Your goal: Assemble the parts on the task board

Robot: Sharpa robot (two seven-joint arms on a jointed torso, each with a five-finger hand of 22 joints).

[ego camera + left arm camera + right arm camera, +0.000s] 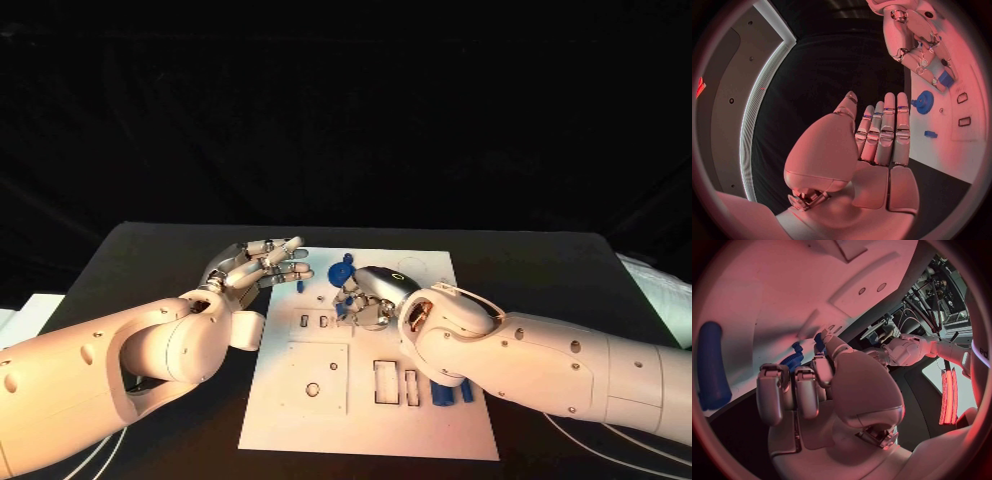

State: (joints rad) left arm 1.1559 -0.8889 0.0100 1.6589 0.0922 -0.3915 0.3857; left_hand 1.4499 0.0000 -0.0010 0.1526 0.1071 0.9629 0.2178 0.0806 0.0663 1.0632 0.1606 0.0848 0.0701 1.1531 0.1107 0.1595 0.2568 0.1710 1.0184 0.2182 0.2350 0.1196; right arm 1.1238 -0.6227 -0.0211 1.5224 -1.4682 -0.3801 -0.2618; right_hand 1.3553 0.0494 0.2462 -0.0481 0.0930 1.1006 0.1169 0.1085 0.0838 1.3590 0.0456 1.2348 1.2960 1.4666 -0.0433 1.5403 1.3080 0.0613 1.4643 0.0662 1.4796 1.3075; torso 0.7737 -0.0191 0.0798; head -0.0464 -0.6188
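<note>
Honestly, my right hand (372, 297) pinches a blue part (945, 79) at its fingertips over the task board (325, 385); it could slip. My left hand (260, 265) hovers empty, fingers apart.

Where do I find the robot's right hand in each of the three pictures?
Head view: the right hand is in the middle, over the white board.
Left wrist view: the right hand is past the left hand, over the board, near the blue gear.
Right wrist view: the right hand is in the middle, fingers toward the board.
Shared landmark: the white board.
</note>
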